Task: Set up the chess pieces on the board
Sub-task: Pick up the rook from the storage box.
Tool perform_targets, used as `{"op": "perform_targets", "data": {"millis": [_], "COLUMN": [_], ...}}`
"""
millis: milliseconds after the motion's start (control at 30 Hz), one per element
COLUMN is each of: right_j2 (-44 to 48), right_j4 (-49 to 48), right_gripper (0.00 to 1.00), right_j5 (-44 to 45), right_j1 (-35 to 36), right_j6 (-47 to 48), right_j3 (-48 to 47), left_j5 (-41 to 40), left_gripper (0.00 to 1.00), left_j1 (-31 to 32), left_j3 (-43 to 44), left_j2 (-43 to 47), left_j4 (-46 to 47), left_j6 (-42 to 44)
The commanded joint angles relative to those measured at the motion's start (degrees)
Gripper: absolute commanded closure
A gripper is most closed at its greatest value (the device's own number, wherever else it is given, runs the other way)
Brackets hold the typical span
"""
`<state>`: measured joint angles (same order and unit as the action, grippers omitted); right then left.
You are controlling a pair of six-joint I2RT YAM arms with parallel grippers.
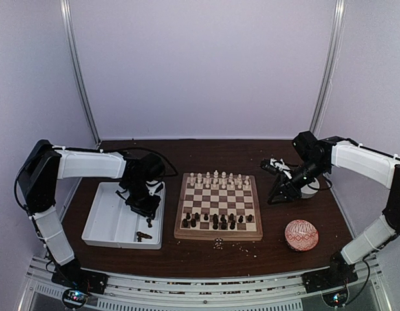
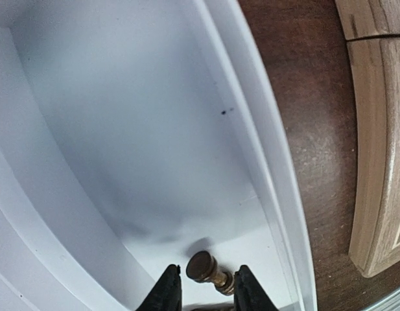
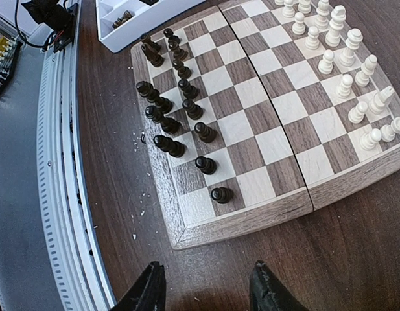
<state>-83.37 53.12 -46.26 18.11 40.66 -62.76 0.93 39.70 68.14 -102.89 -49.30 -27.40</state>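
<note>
The board (image 1: 219, 234) lies mid-table, with cream chess pieces (image 1: 216, 178) in its far rows and dark chess pieces (image 1: 216, 220) in its near rows. My left gripper (image 1: 148, 217) hangs over the white tray (image 1: 112, 217), open around a dark chess piece (image 2: 206, 269). The piece lies sideways between the fingertips (image 2: 167, 288), its round base towards the camera and its shadow on the tray floor (image 2: 122, 129). My right gripper (image 1: 276, 195) stands open over bare table right of the board. In its wrist view the gripper (image 3: 206, 285) holds nothing, and the dark pieces (image 3: 180, 110) and cream pieces (image 3: 342, 58) stand on the board (image 3: 251, 129).
A few loose dark pieces (image 1: 143, 236) lie in the tray's near corner. A red-and-white patterned ball (image 1: 301, 234) sits near the right front. A white round object (image 1: 308, 189) stands behind my right gripper. Pale crumbs (image 1: 219, 243) lie before the board. The board's edge (image 2: 381, 162) is right of the tray.
</note>
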Motion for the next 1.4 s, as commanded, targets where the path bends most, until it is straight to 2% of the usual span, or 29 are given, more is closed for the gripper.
{"op": "perform_targets", "data": {"millis": [0,400,633,767,900,1100,1267,1367], "right_j2": [0.14,0.30,0.28,0.48,0.56,2.07,4.72,5.29], "right_j4": [0.99,1.49,1.73,1.81,2.15,2.11,-3.17,-12.13], "right_gripper": [0.55,0.55,0.55,0.55,0.55,0.55,0.55,0.51], "right_j5": [-0.83,-0.85,-0.89,-1.00,-1.80,-4.27,-3.14,-1.43], "right_j1": [-0.30,-0.32,-0.31,-0.34,-0.29,-0.07,2.85,5.27], "right_j6": [0.80,1.53,1.82,1.89,1.92,-0.27,-7.57,-16.20], "right_j3": [-1.60,-1.57,-1.61,-1.65,-1.96,-4.16,-7.27,-7.57], "left_j5": [-0.88,-0.58,1.42,2.09,1.89,2.56,6.81,9.61], "left_gripper": [0.72,0.73,0.83,0.93,0.99,1.00,1.00,1.00], "left_j1": [0.32,0.66,0.62,0.56,0.25,-0.02,-0.47,-0.58], "left_j3": [-0.93,-1.46,-1.36,-1.34,-0.99,-0.69,-2.15,-2.86], "left_j2": [-0.65,-3.52,-6.60,-6.87,-3.89,5.92,12.50,14.40], "left_j4": [0.16,-0.10,-0.02,-0.09,-0.32,3.39,13.11,20.54], "left_j6": [-5.08,-9.45,-12.95,-13.34,-13.79,-18.97,-25.87,-30.06]}}
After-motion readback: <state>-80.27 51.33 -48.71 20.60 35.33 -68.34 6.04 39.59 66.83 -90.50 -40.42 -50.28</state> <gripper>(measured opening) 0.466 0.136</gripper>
